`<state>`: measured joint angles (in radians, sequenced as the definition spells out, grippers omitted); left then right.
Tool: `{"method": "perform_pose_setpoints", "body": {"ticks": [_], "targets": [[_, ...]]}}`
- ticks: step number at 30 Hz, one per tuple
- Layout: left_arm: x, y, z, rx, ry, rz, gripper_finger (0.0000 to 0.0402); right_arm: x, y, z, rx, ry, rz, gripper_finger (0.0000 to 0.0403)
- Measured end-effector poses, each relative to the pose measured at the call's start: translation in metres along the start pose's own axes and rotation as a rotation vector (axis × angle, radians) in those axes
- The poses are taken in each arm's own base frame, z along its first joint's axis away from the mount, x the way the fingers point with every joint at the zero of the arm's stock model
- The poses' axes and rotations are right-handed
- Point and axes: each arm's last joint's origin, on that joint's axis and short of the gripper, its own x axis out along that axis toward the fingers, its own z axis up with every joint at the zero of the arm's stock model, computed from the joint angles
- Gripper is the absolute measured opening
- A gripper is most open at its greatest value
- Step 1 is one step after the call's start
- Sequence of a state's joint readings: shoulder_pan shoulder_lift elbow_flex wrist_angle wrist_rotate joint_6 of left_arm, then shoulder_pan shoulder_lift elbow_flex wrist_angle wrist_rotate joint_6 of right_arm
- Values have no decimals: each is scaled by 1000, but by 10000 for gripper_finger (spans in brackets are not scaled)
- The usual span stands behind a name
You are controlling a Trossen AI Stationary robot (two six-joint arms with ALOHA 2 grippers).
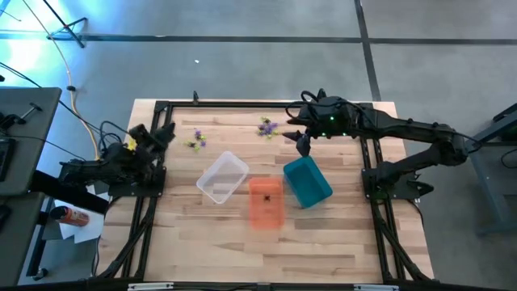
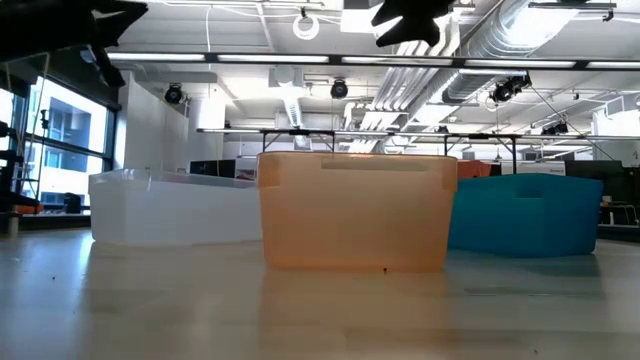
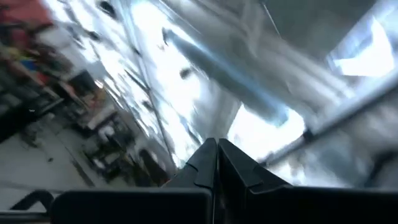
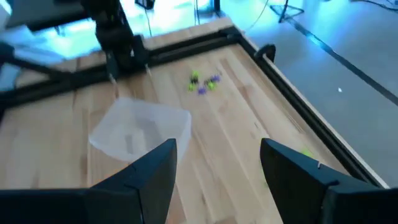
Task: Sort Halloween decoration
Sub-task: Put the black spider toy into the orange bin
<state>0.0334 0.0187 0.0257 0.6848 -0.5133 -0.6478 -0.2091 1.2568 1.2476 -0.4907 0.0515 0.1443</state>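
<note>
Small purple and green Halloween decoration pieces lie in two clusters on the far part of the table, one (image 1: 196, 140) near the left arm and one (image 1: 267, 127) at the far middle; the first also shows in the right wrist view (image 4: 204, 83). One tiny black piece (image 1: 266, 196) lies inside the orange bin (image 1: 266, 202). My right gripper (image 4: 217, 168) hangs open above the table beside the teal bin (image 1: 307, 182), holding nothing. My left gripper (image 3: 216, 155) is shut and empty, tipped upward at the table's left edge (image 1: 167, 132).
A clear bin (image 1: 223, 178), the orange bin (image 2: 352, 210) and the teal bin (image 2: 525, 215) stand side by side mid-table. A black frame (image 1: 242, 105) runs along the table's far, left and right edges. Bare wood lies toward the near edge.
</note>
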Motion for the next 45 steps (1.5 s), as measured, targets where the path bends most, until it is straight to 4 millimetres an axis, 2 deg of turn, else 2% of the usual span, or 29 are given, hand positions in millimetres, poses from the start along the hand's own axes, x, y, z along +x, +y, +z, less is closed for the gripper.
{"method": "perform_pose_setpoints", "body": {"ticks": [2, 5, 8, 11, 14, 16, 21, 25, 29, 32, 37, 40, 45], "targets": [[7, -6, 3, -28, 19, 26, 3, 0, -1, 3, 38, -28, -6, 226], [25, -19, 0, 30, 165, 96, 13, 5, -5, 7, 129, -77, -62, 226], [51, -33, -5, 183, 330, 209, 36, 19, -16, 8, 251, -70, -131, 226], [74, -45, -5, 378, 509, 286, 67, 42, -29, 14, 307, 15, -175, 226], [89, -54, 2, 496, 655, 345, 97, 69, -46, 26, 360, 95, -242, 226], [96, -58, 7, 552, 713, 378, 114, 91, -63, 27, 411, 182, -289, 226], [104, -61, 14, 599, 715, 406, 138, 154, -105, 16, 503, 404, -299, 226], [105, -60, 15, 571, 702, 421, 142, 200, -120, -1, 547, 549, -308, 226], [105, -59, 14, 544, 700, 434, 143, 235, -122, -5, 598, 559, -311, 226], [105, -59, 13, 524, 700, 443, 143, 251, -122, -6, 600, 584, -319, 226], [105, -58, 12, 517, 706, 453, 143, 266, -118, -9, 624, 651, -348, 226], [105, -58, 12, 517, 705, 453, 143, 277, -107, -11, 621, 647, -341, 226], [104, -58, 12, 518, 715, 446, 143, 280, -94, -15, 598, 655, -381, 208]]}}
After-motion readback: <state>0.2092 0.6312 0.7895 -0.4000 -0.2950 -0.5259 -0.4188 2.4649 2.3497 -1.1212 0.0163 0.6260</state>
